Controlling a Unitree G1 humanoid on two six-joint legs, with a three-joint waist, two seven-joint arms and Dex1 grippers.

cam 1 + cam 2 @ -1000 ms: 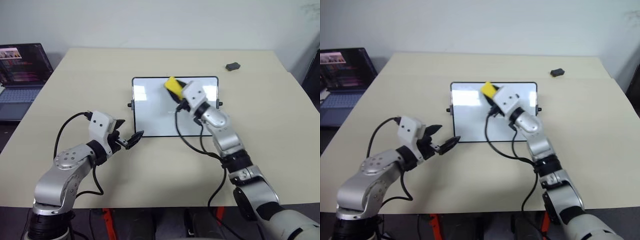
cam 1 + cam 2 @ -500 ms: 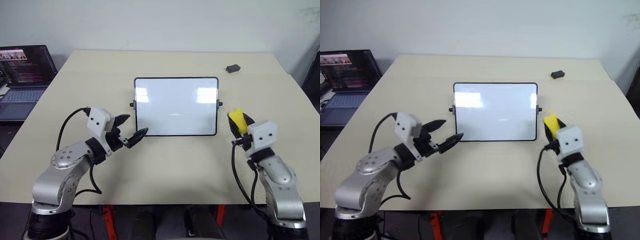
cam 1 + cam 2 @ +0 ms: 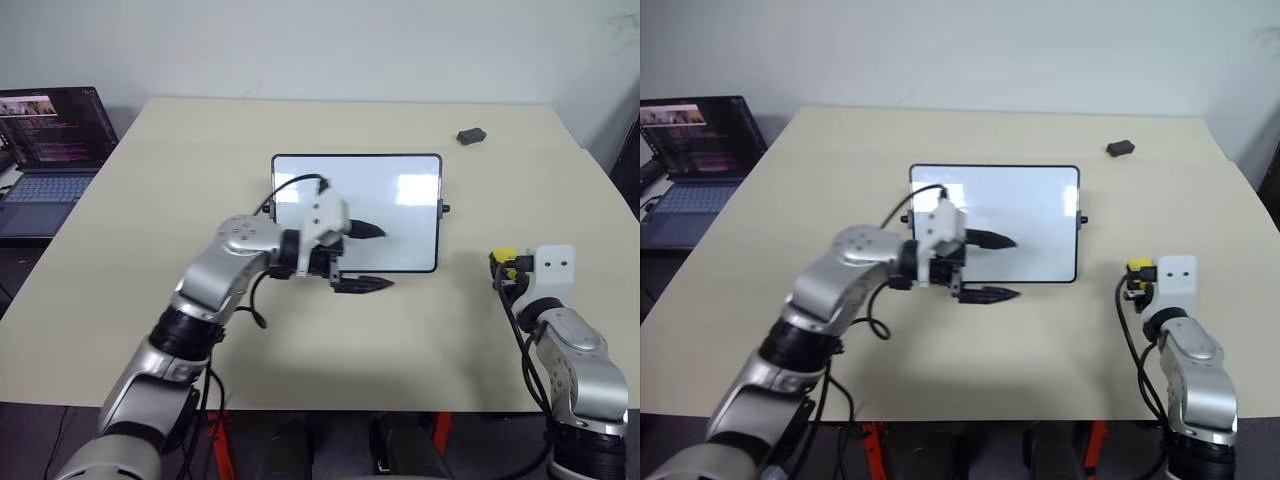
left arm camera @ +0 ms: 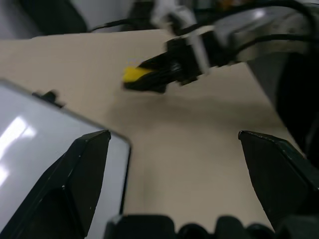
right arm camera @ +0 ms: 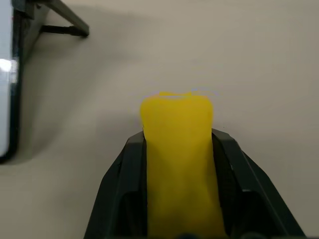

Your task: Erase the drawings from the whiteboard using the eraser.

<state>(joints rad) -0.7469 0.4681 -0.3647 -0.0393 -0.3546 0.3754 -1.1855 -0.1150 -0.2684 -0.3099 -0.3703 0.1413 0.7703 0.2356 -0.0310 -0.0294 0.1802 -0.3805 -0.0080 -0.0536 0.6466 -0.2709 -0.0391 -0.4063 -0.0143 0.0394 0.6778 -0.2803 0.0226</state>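
The right gripper (image 5: 178,149) clamps the yellow eraser (image 5: 178,164) near the table's (image 3: 150,200) right edge; the left gripper (image 3: 368,257) gapes wide over the clean whiteboard's (image 3: 400,210) near edge at mid-table.

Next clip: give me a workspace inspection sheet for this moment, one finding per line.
Surface: beige table, flat and bare around the board.
Job's things: whiteboard stands propped up mid-table, no drawings visible on it; yellow eraser is off the board to its right.
Clutter: small dark grey lump near the far right corner.
Grippers: left gripper open over the board's near edge; right gripper shut on the eraser.
Cables: black cables loop along both arms.
Surroundings: open laptop at far left, white wall behind.
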